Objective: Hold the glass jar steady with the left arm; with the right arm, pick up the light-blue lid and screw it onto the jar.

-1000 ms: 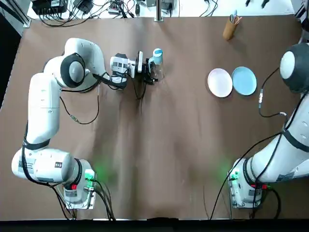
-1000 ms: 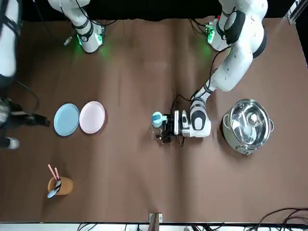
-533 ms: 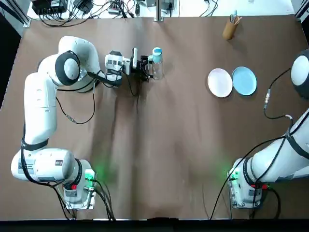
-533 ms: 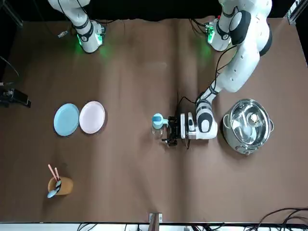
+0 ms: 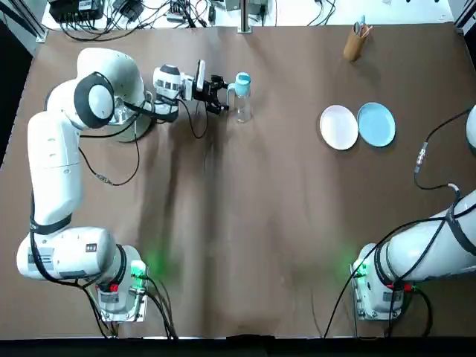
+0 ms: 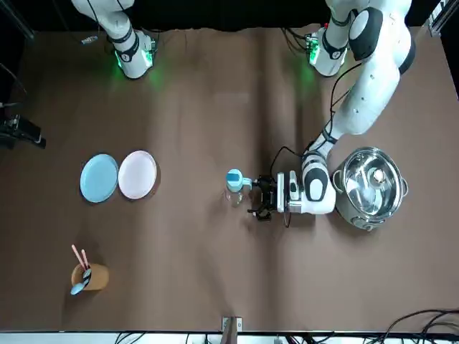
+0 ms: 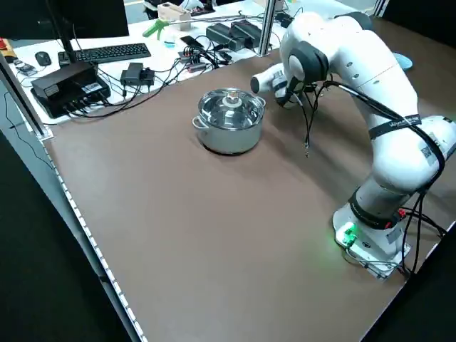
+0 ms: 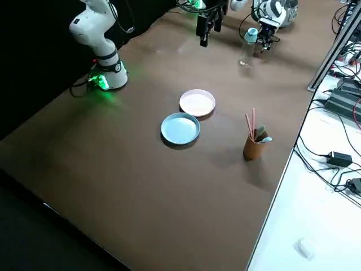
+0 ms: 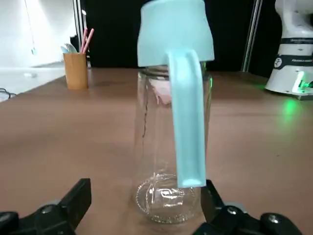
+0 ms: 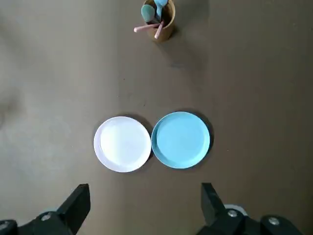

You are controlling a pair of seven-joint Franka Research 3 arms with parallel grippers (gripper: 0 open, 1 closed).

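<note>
The glass jar (image 5: 242, 104) stands upright at the far left-centre of the table, with the light-blue lid (image 5: 242, 79) on its mouth. In the left wrist view the lid (image 9: 175, 32) caps the jar (image 9: 168, 161), and a light-blue strap hangs down the jar's side. My left gripper (image 5: 221, 94) lies level with the jar, just to its left. It is open, and the fingers (image 9: 78, 196) stand clear of the glass. My right gripper (image 10: 145, 196) hangs open and empty high above the two plates, at the table's right side (image 8: 206, 25).
A white plate (image 5: 338, 126) and a blue plate (image 5: 376, 124) lie side by side at the right. A brown cup with utensils (image 5: 354, 43) stands at the far right corner. A steel pot with a lid (image 6: 369, 188) sits just behind the left arm's wrist.
My left gripper has drawn back from the jar toward the left, and its fingers now stand clear of the glass. The right arm has pulled away to the table's right edge.
</note>
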